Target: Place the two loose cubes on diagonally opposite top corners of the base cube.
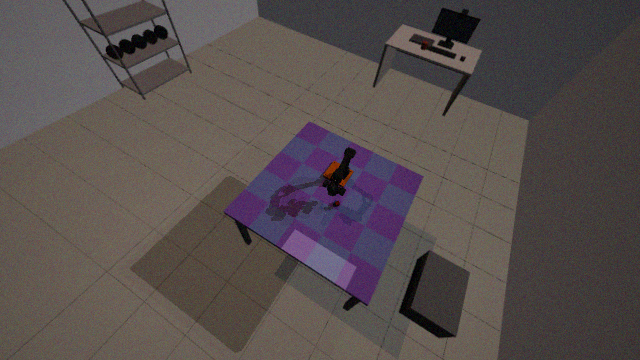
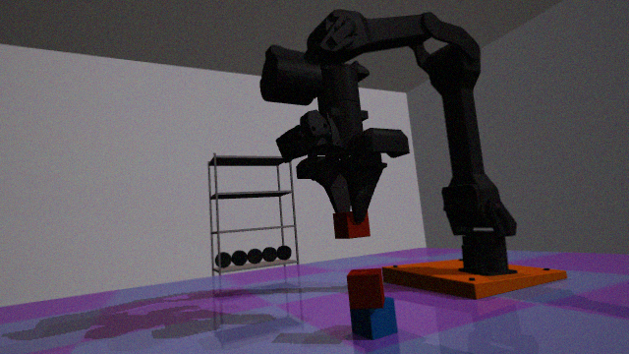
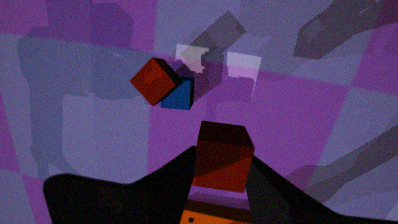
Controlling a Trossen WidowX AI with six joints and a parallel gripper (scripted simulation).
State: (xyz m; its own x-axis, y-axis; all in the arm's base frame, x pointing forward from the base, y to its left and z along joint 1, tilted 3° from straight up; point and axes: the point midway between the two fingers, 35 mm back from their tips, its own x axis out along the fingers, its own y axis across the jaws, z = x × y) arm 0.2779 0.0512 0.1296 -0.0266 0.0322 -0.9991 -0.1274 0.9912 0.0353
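Note:
The blue base cube (image 2: 383, 320) (image 3: 178, 97) stands on the table. One red cube (image 2: 365, 290) (image 3: 154, 81) rests on it, shifted over one top corner and turned relative to it in the wrist view; it looks level. In the top view a small red spot (image 1: 336, 203) marks the stack. My gripper (image 2: 351, 216) (image 3: 220, 155) is shut on the other red cube (image 2: 343, 226) (image 3: 222, 167), held in the air above and a little to the side of the stack, apart from it. The cube's underside is clear of everything. The fingers hide part of its sides.
The orange base plate (image 2: 432, 281) (image 1: 330, 169) of the arm lies behind the stack. The checkered table (image 1: 380, 250) carries arm shadows and a bright patch near its front edge. A shelf (image 2: 251, 195), a desk (image 1: 400, 37) and a dark box (image 1: 440, 290) stand away from the table.

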